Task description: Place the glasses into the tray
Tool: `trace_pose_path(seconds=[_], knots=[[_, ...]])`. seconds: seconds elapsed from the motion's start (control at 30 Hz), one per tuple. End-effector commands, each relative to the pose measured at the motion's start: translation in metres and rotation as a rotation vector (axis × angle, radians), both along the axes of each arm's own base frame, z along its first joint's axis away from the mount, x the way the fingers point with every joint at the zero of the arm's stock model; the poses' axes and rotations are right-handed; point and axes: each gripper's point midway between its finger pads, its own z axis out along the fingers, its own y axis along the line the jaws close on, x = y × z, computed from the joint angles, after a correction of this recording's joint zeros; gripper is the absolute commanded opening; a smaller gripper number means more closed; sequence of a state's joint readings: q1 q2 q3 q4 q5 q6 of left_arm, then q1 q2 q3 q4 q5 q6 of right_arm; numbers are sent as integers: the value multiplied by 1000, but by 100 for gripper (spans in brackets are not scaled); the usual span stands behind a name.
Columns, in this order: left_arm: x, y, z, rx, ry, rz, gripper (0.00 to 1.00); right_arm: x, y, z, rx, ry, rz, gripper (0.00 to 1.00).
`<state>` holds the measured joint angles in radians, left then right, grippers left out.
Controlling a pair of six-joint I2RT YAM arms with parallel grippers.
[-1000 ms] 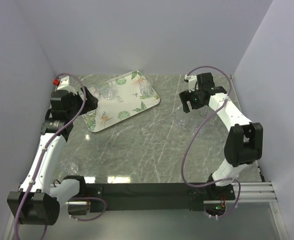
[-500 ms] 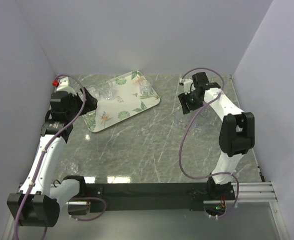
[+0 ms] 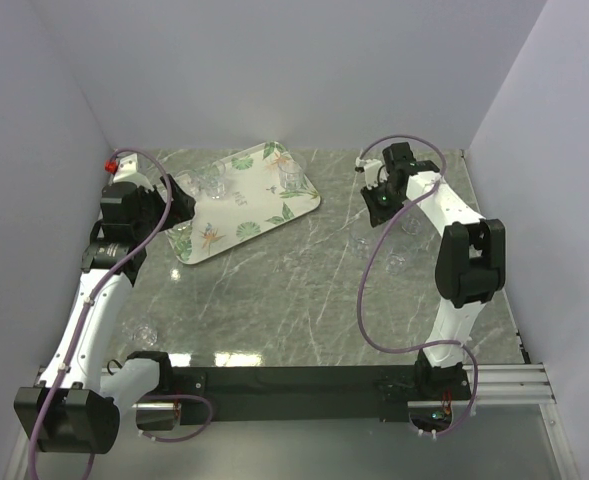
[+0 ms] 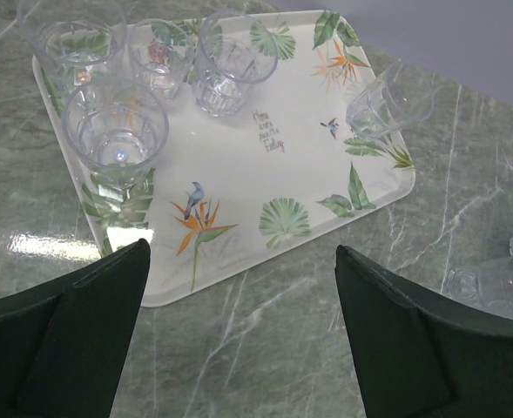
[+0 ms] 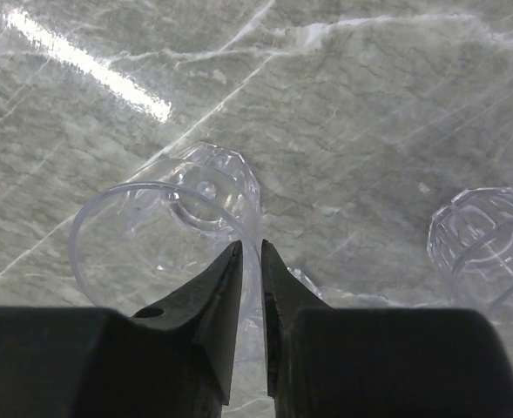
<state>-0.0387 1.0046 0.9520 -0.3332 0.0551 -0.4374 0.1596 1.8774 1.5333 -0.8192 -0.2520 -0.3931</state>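
R gripper [image 5: 249, 261]: fingers nearly together, clamped on rim of held glass [image 5: 165, 226], right side of table [image 3: 304, 290] | L gripper [image 4: 239, 340]: jaws wide apart, nothing btwn, above tray [image 4: 265, 174] near edge | tray: far-left of table, 5 tray glasses [image 4: 117, 131] on it, 4 bunched at one corner | loose glass [image 5: 482, 235] just beside held glass

The tray [image 3: 264, 205] is lying at far left, carrying several glasses [image 3: 212, 182]. The right gripper [image 3: 376, 210] is hanging low over loose ones, perhaps touching one.
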Motion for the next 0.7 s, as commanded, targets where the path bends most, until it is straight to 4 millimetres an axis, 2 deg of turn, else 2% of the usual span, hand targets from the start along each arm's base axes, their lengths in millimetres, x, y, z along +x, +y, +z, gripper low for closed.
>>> trace_pose_path(seconds=[0.0,0.07,0.17,0.27,0.33,0.5,0.67], knots=[[2,3,15,16,-67,5,93,1,10,9,26,-5,51,20],[1,3,15,18,-67,6,93,-2,13,8,39,5,64,18],[1,3,15,17,-67,9,93,-6,21,10,73,9,103,9],[1,4,14,21,-67,10,93,-8,30,22,96,-30,155,1],[1,5,16,23,-75,14,93,-7,40,37,115,-76,186,0],[1,6,16,29,-81,21,93,-1,78,70,167,-159,261,0],[1,9,15,39,-83,36,93,10,120,94,221,-206,305,0]])
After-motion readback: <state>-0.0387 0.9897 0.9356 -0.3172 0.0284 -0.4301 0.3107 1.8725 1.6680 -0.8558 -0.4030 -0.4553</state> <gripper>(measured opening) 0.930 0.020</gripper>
